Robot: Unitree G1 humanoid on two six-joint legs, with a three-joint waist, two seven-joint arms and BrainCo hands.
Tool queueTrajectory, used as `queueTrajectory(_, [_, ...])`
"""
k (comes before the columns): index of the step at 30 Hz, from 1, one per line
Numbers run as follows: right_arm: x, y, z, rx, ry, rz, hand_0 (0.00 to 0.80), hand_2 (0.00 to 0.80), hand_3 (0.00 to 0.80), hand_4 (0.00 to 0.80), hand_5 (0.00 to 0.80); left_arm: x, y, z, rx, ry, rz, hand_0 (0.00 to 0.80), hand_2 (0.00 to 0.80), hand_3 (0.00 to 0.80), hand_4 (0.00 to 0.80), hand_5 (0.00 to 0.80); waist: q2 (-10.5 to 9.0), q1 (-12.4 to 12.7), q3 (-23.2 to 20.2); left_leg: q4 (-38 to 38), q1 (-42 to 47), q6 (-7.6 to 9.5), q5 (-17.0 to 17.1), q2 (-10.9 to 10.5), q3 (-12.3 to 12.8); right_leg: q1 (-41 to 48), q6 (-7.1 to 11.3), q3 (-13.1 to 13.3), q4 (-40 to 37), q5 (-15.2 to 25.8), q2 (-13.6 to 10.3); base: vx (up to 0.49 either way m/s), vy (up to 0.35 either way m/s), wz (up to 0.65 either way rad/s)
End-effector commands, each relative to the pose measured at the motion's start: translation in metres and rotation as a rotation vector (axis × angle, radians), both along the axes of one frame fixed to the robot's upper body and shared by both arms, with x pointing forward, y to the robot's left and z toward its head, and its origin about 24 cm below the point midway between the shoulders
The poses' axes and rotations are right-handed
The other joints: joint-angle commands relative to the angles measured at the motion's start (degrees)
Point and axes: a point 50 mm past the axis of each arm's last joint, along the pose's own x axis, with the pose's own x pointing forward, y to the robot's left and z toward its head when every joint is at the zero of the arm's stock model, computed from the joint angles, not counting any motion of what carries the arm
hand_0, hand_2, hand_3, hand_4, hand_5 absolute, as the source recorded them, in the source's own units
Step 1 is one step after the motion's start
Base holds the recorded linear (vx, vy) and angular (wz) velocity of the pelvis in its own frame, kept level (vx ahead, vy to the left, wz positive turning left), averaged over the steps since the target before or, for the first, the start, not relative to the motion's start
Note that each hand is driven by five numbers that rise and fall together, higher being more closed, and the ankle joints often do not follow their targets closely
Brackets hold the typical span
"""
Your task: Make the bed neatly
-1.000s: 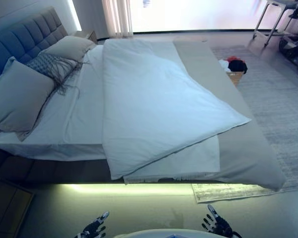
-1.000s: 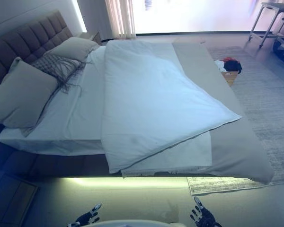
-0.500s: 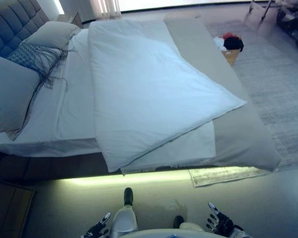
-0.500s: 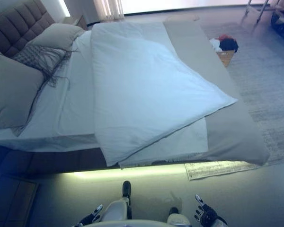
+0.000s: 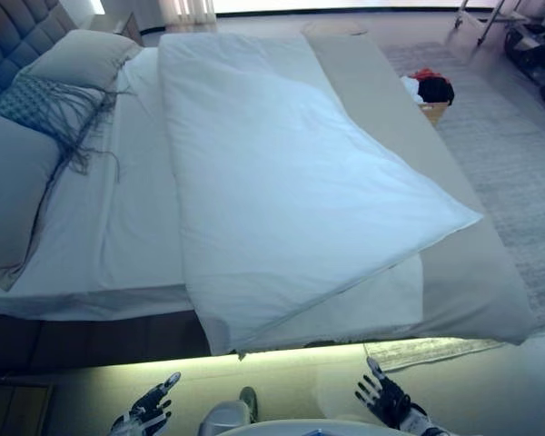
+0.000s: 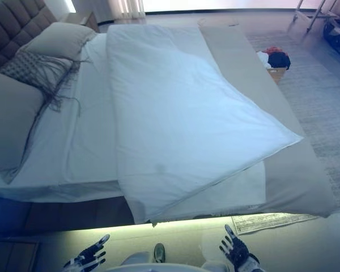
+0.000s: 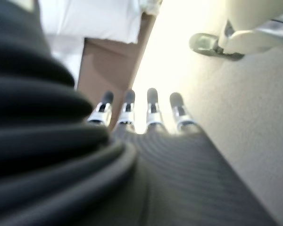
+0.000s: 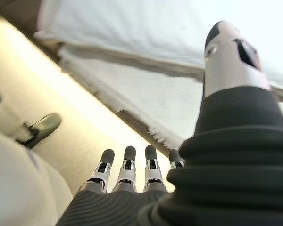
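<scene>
The white duvet (image 5: 282,182) is found lying askew on the bed (image 5: 477,282): its long axis runs from the far edge of the bed toward the near edge, but it is rotated, so that one corner (image 5: 477,218) juts toward the foot side over the beige cover and another corner (image 5: 220,345) overhangs the near edge. A second white layer (image 5: 372,304) shows beneath it along the near edge. Both hands are held low over the floor, short of the near edge and apart from all bedding. The left hand (image 5: 145,413) is seen with fingers straight and spread, nothing held; the right hand (image 5: 381,400) likewise, fingers extended and empty. The overhanging duvet corner lies ahead, between the two hands; it is judged somewhat nearer the left. Pillows (image 5: 73,59) are stacked at the headboard end.
</scene>
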Motion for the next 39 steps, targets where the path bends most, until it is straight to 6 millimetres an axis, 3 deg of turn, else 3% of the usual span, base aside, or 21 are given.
queueTrajectory(1, [0.024,-0.025,0.013,-0.012,-0.073,-0.152,0.0,0.0,0.0,0.0,0.0,0.024,-0.002,0.006,-0.013,-0.085,0.009,0.0,0.0,0.0,0.0,0.0,0.46,-1.45,5.21,7.24,-6.84,-1.66,-1.51,-0.59,-1.7,-4.34,0.9,1.78,-7.78,11.02,-0.42,-0.061,-0.21,-0.17])
queueTrajectory(3, [0.044,-0.026,0.02,0.005,-0.117,-0.21,0.0,0.0,0.0,0.0,0.0,0.046,-0.001,0.013,-0.011,-0.15,-0.004,0.0,0.0,0.0,0.0,0.0,0.07,-2.97,8.15,9.71,-7.97,-1.83,-4.49,0.17,-1.69,-11.81,2.14,3.29,-8.79,15.11,-1.89,-0.109,-0.263,0.0])
queueTrajectory(6, [0.05,-0.032,0.023,-0.006,-0.087,-0.29,0.0,0.0,0.0,0.0,0.0,0.059,-0.006,0.016,-0.008,-0.2,0.022,0.0,0.0,0.0,0.0,0.0,-1.17,-4.1,9.61,18.18,-11.56,-1.89,-7.3,2.21,-0.82,-11.88,2.43,3.89,-6.06,11.97,-1.09,0.043,-0.248,0.51])
queueTrajectory(11, [0.054,-0.051,0.031,-0.013,-0.13,-0.455,0.0,0.0,0.0,0.0,0.0,0.061,-0.018,0.015,-0.053,-0.228,-0.018,0.0,0.0,0.0,0.0,0.0,-0.93,-3.16,12.21,21.61,-14.74,-3.68,-7.45,3.82,-3.82,-12.73,2.29,1.99,-1.8,9.04,-0.96,0.067,-0.157,0.31])
queueTrajectory(16, [0.103,-0.078,0.068,-0.051,-0.265,-0.511,0.0,0.0,0.0,0.0,0.0,0.081,-0.023,0.023,-0.082,-0.339,0.002,0.0,0.0,0.0,0.0,0.0,0.98,-1.91,16.28,24.66,-21.64,-4.4,-7.26,2.99,-6.63,-20.48,1.99,1.96,4.41,7.33,-1.91,-0.075,-0.019,0.18])
queueTrajectory(19, [0.139,-0.094,0.102,-0.097,-0.389,-0.499,0.0,0.0,0.0,0.0,0.0,0.099,-0.024,0.034,-0.096,-0.404,0.003,0.0,0.0,0.0,0.0,0.0,2.31,-0.56,19.19,26.96,-26.5,-4.63,-7.43,2.0,-7.71,-25.16,1.75,1.79,7.9,6.6,-2.31,-0.079,-0.049,0.24])
queueTrajectory(21, [0.151,-0.104,0.119,-0.121,-0.447,-0.489,0.0,0.0,0.0,0.0,0.0,0.103,-0.025,0.036,-0.101,-0.42,-0.004,0.0,0.0,0.0,0.0,0.0,2.93,0.01,20.36,28.13,-28.69,-4.66,-7.68,1.64,-7.96,-27.24,1.57,1.64,9.74,6.02,-2.52,-0.065,-0.015,0.23])
queueTrajectory(26, [0.189,-0.138,0.191,-0.232,-0.624,-0.412,0.0,0.0,0.0,0.0,0.0,0.109,-0.03,0.042,-0.147,-0.467,0.017,0.0,0.0,0.0,0.0,0.0,5.42,2.17,22.48,30.79,-35.96,-4.48,-7.72,0.93,-8.29,-34.58,0.79,1.46,15.54,4.09,-3.45,-0.044,0.027,0.22])
queueTrajectory(33, [0.217,-0.16,0.275,-0.355,-0.807,-0.239,0.0,0.0,0.0,0.0,0.0,0.089,-0.03,0.036,-0.186,-0.461,0.039,0.0,0.0,0.0,0.0,0.0,7.99,5.56,22.48,34.87,-43.56,-3.8,-8.69,0.17,-9.14,-42.81,-0.2,1.8,26.48,-1.26,-4.57,0.028,0.019,0.26])
queueTrajectory(39, [0.232,-0.157,0.323,-0.453,-0.943,-0.123,0.0,0.0,0.0,0.0,0.0,0.061,-0.022,0.028,-0.205,-0.436,0.055,0.0,0.0,0.0,0.0,0.0,8.45,6.7,22.48,39.11,-46.7,-3.04,-9.76,0.2,-9.53,-45.86,-1.04,2.21,30.88,-2.9,-4.94,0.018,0.036,0.17])
